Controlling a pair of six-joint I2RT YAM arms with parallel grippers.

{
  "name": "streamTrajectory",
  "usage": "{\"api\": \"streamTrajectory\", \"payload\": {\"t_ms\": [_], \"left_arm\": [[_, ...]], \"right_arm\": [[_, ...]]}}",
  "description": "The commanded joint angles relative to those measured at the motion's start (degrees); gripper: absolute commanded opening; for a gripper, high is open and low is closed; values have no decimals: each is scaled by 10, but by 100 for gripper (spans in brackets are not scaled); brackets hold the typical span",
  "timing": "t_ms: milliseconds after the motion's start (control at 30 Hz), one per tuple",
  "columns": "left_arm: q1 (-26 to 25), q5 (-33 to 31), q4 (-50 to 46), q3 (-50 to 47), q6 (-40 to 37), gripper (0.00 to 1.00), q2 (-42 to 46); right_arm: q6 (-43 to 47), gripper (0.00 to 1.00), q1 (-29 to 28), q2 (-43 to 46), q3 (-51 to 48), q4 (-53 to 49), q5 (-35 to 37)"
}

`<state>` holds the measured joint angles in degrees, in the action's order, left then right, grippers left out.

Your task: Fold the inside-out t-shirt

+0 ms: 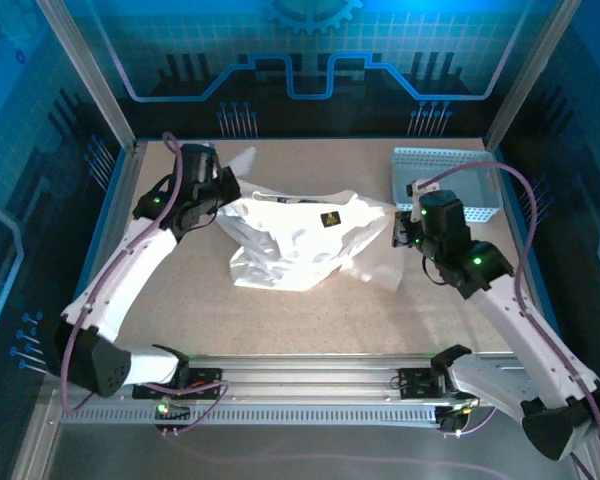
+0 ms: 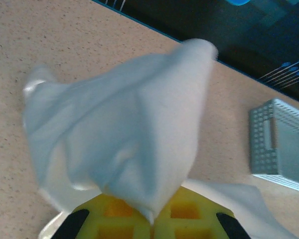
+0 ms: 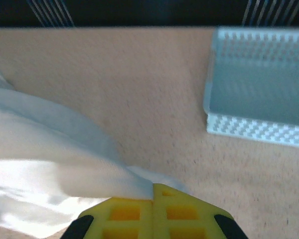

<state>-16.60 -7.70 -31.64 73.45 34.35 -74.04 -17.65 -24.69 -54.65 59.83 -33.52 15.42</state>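
white t-shirt [image 1: 290, 240] hangs in the air over the speckled table [image 1: 310, 320], held up between the two grippers, roughly mid-table between the two arms, a small dark logo [image 1: 329, 218] showing on its upper side. left gripper [image 1: 218, 195] sits at the shirt's far-left corner, with a flap of cloth standing up beside it. in the left wrist view the yellow fingers of the left gripper [image 2: 152, 219] are closed together, a fold of the t-shirt [image 2: 134, 129] pinched in the seam between them and fanning up and away over the table [image 2: 30, 40]. right gripper [image 1: 400, 232] is at the shirt's right edge, just in front of the perforated blue-grey basket [image 1: 450, 155]. right wrist view: right gripper [image 3: 153, 199] jaws shut, an edge of the t-shirt [image 3: 50, 174] caught at the tips and trailing off to the left. basket [image 3: 259, 129] stands apart from the cloth, at the table's far right.
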Motion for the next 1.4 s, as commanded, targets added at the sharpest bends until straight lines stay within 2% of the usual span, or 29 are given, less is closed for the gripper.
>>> {"api": "streamTrajectory", "payload": {"t_ms": [0, 133, 233, 333, 400, 467, 567, 600, 700, 767, 933, 1033, 1167, 1367], "left_arm": [[13, 10, 7, -86, 51, 0, 29], [21, 22, 19, -194, 67, 0, 37], [21, 67, 39, -254, 67, 1, 24], [21, 105, 45, -285, 56, 7, 1], [21, 124, 41, -290, 41, 13, -12], [20, 129, 29, -289, 30, 22, -20], [20, 120, 0, -287, 17, 52, -12], [20, 107, -13, -289, 18, 55, -2], [20, 58, -52, -304, 41, 64, 50], [20, 50, -58, -329, 70, 69, 90], [18, 41, -55, -400, 131, 71, 147], [19, 32, -39, -422, 138, 72, 154], [20, 52, -10, -429, 132, 73, 139], [20, 65, 16, -442, 132, 74, 135]], "right_arm": [[35, 0, -1, -1, -21, -28, -37], [-3, 0, -1, -15, -105, -10, -39], [-52, 0, -5, -42, -182, 12, -64], [-91, 7, -21, -76, -230, 33, -92], [-97, 18, -36, -91, -239, 35, -92], [-87, 37, -42, -99, -231, 26, -96], [-63, 55, -41, -96, -200, -4, -81], [-50, 59, -40, -93, -189, -12, -78], [-26, 60, -43, -94, -163, -23, -89], [-24, 61, -55, -108, -157, -16, -105], [-58, 63, -97, -195, -137, -3, -55], [-83, 64, -107, -246, -118, 3, -19], [-107, 65, -98, -297, -97, -12, 33], [-109, 63, -79, -361, -70, -10, 18]]}}
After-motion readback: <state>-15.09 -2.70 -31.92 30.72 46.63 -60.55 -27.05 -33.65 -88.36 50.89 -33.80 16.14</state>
